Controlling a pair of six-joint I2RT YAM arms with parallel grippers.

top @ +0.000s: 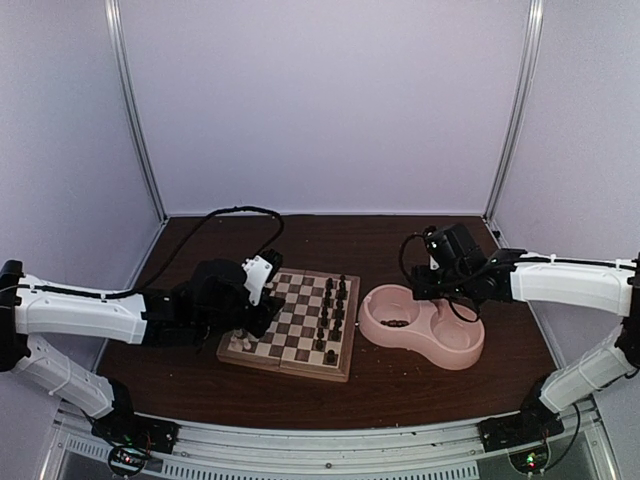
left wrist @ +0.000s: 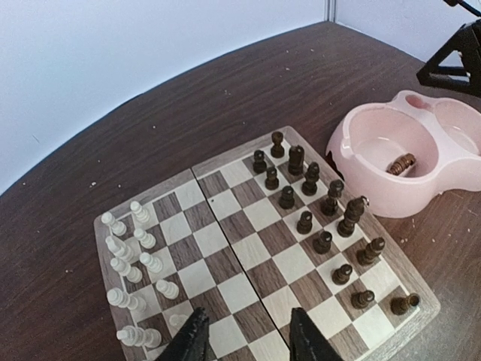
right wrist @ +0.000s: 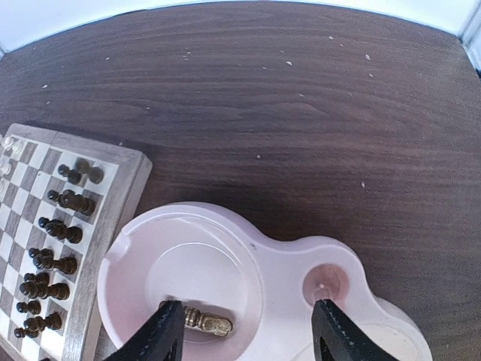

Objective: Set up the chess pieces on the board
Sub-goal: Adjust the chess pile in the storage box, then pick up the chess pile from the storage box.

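Right gripper (right wrist: pixel 248 331) was spread, empty, over the pink bowl (right wrist: pixel 285 259); one dark piece (right wrist: pixel 209 322) lay by its 9 o'clock finger. Left gripper (left wrist: pixel 248 342) was spread, empty, above the board (left wrist: pixel 225 244). Dark pieces (left wrist: pixel 323 241) stood at 3 o'clock, cream pieces (left wrist: pixel 124 248) at 9. Looked nearly done; bowl piece pending.

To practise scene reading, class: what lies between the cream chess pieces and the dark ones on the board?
Only bare squares of the board, in the left wrist view: cream chess pieces line one side, dark chess pieces the other.
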